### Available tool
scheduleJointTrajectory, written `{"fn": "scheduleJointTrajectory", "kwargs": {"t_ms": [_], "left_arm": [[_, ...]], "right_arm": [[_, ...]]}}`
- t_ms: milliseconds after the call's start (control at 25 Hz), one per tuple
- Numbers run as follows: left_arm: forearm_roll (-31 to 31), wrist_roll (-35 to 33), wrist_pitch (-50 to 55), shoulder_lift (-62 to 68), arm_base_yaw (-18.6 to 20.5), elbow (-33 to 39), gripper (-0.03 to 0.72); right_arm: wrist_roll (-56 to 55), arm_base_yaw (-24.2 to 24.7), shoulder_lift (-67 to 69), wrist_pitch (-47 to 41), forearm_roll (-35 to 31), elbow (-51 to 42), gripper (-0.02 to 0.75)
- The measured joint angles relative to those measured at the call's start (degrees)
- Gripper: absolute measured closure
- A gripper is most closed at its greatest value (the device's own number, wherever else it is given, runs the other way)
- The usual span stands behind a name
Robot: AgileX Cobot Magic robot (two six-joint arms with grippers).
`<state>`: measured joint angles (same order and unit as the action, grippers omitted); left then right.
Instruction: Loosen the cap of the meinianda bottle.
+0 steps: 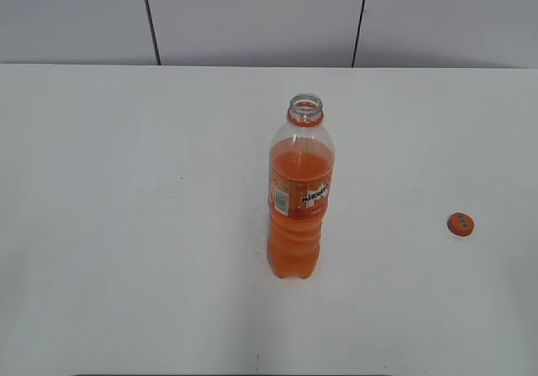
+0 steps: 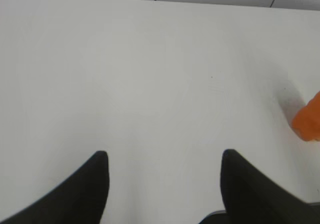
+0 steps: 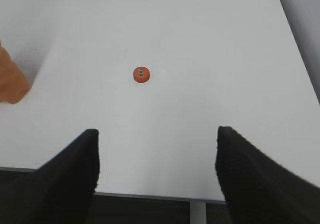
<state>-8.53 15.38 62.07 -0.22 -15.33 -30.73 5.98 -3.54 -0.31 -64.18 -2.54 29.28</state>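
Right gripper [image 3: 157,134] and left gripper [image 2: 165,156], jaws spread, holding nothing. The meinianda bottle [image 1: 300,195] stands upright and uncapped on the white table [image 1: 126,225]. The cap [image 1: 460,224] lies well right of the bottle.

Surface [image 1: 126,225]: white, flat, matte. Meinianda bottle [image 1: 299,199] stands upright near centre, mouth uncapped, part-filled with orange drink. Cap [image 1: 460,224] lies flat on the surface, well apart, to the bottle's right.

White table [image 1: 126,225], grey panelled wall [image 1: 252,14] — dark seams
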Motion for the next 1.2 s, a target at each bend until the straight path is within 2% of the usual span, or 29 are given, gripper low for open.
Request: {"fn": "scheduleJointTrajectory", "kwargs": {"t_ms": [360, 560, 840, 960, 1160, 1200], "left_arm": [[4.38, -0.93, 0.00, -0.15, 0.00, 0.00, 0.255], [5.73, -12.04, -0.52, -0.15, 0.00, 0.19, 0.262], [6.86, -13.96, -0.63, -0.15, 0.55, 0.19, 0.262], [7.00, -14.03, -0.63, -0.15, 3.43, 0.19, 0.262], [8.07, -14.09, -0.63, -0.15, 15.16, 0.19, 0.262], [8.53, -14.09, -0.63, -0.15, 16.52, 0.19, 0.262]], "right_arm": [[-0.05, 0.00, 0.00, 0.86, 0.05, -0.14, 0.194], [-0.11, 0.00, 0.00, 0.89, 0.11, -0.18, 0.194], [-0.11, 0.00, 0.00, 0.93, 0.11, -0.18, 0.194], [-0.11, 0.00, 0.00, 0.93, 0.11, -0.18, 0.194], [-0.16, 0.00, 0.00, 0.93, 0.11, -0.18, 0.194], [-0.16, 0.00, 0.00, 0.93, 0.11, -0.18, 0.194]]}}
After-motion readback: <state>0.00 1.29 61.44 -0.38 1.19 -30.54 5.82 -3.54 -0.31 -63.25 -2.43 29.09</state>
